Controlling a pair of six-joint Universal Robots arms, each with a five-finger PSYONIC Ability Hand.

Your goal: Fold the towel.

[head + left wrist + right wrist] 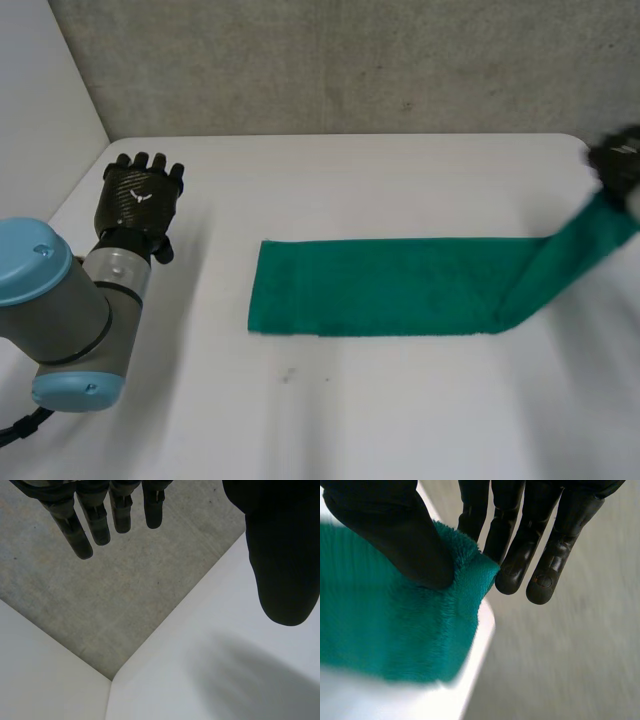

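Right robot hand [618,165] is pinching the towel's [380,285] end, thumb against fingers, holding it raised at the tabletop's [300,420] right edge; left robot hand [140,195] is hovering open near the far left corner. Shallow pinch, unpinned strip: it's risking slipping or dragging.

Tally from my station. Cloth: one long green plush towel [380,285]. Work surfaces: one flat white table [300,420]. Black mechanical hands of mine: two, my left hand [140,195] and my right hand [618,165]. Grey-jointed arms with light-blue caps: one counted, my left arm [60,310]. Backdrop: one rough grey concrete wall [350,60], one smooth white side panel [40,90] next to it.
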